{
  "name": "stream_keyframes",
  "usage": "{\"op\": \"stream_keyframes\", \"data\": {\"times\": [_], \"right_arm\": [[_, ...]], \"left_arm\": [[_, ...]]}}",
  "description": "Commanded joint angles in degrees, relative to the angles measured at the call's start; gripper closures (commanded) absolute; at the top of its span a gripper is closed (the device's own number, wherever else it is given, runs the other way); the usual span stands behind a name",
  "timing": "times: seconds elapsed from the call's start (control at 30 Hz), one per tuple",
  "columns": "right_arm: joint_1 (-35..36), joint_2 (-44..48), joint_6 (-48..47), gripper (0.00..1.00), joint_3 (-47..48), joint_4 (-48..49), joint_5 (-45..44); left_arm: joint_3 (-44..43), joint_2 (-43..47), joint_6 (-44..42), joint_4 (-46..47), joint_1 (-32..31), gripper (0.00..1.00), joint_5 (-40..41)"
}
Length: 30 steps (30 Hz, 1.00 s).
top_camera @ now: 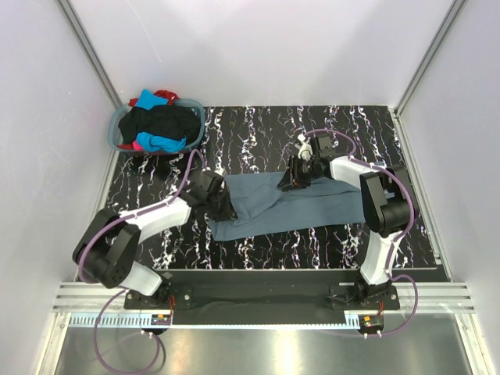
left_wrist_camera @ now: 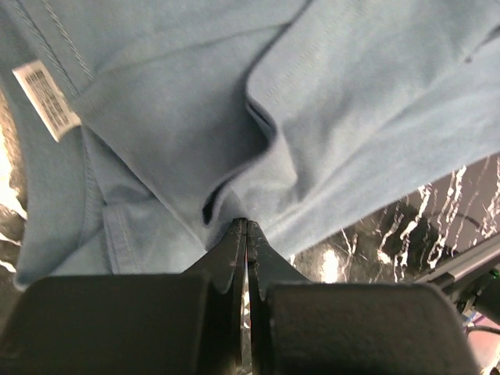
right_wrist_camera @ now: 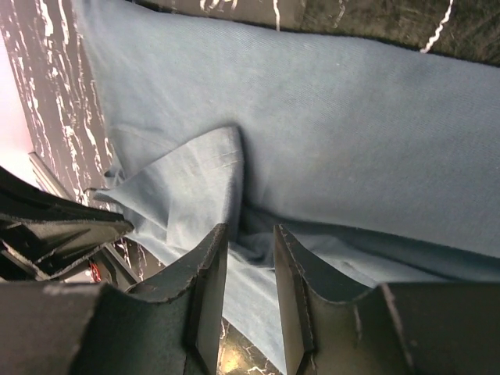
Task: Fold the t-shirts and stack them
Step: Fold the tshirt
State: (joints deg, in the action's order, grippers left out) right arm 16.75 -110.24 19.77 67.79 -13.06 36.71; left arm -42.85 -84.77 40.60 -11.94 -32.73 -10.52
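A slate blue-grey t-shirt [top_camera: 312,207] lies spread across the middle of the black marbled table [top_camera: 258,133]. At the shirt's left end, my left gripper [top_camera: 226,209] is shut on a fold of it. In the left wrist view the fingertips [left_wrist_camera: 246,225] meet on the cloth [left_wrist_camera: 375,94], and the white neck label [left_wrist_camera: 45,95] shows at upper left. My right gripper [top_camera: 295,181] sits at the shirt's upper edge. Its jaws [right_wrist_camera: 250,230] stand open over wrinkled fabric [right_wrist_camera: 351,117], next to a turned-over flap [right_wrist_camera: 195,180].
A round grey-blue laundry basket [top_camera: 117,129] stands at the back left corner. It holds black [top_camera: 164,121], turquoise [top_camera: 156,143] and red [top_camera: 164,95] t-shirts. White walls enclose the table on three sides.
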Motion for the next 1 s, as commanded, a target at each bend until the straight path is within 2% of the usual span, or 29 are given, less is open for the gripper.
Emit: {"op": "stream_keyframes", "data": {"times": [0.0, 0.3, 0.63, 0.97], "right_arm": [[0.4, 3.5, 0.3, 0.62, 0.3, 1.5, -0.5], [0.3, 6.3, -0.7, 0.58, 2.6, -1.4, 0.3], [0.4, 2.0, -3.0, 0.56, 1.6, -1.5, 2.9], [1.9, 1.8, -4.0, 0.56, 0.8, -1.4, 3.0]], "left_arm": [[1.0, 3.7, 1.1, 1.7, -1.1, 1.0, 1.1], [2.9, 6.9, 3.5, -0.5, -2.4, 1.0, 4.2], [6.0, 8.1, 5.5, -0.2, -4.2, 1.0, 5.4], [6.3, 8.0, 6.3, 0.3, -5.5, 1.0, 6.6]]}}
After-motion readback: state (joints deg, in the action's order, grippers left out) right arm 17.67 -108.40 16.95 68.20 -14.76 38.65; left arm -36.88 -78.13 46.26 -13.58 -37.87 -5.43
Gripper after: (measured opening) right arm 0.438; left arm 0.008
